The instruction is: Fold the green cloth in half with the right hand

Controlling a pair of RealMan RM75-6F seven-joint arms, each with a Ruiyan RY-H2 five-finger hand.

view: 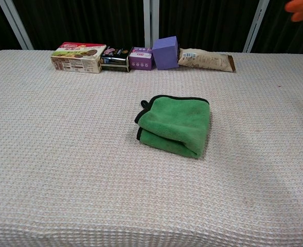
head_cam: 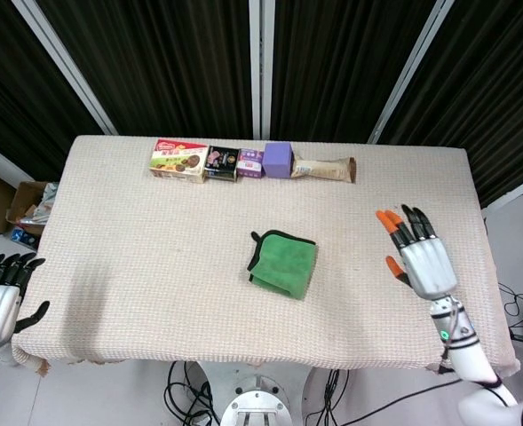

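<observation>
Print shows only on the packets lined along the far edge of the table point(view: 48, 170), and none of it can be read. The red-topped box point(view: 78, 56) nearest the far left corner carries a logo, and the black packet point(view: 114, 57) and small purple packet point(view: 141, 58) beside it bear lettering, possibly a brand, but all is too small and blurred.
</observation>
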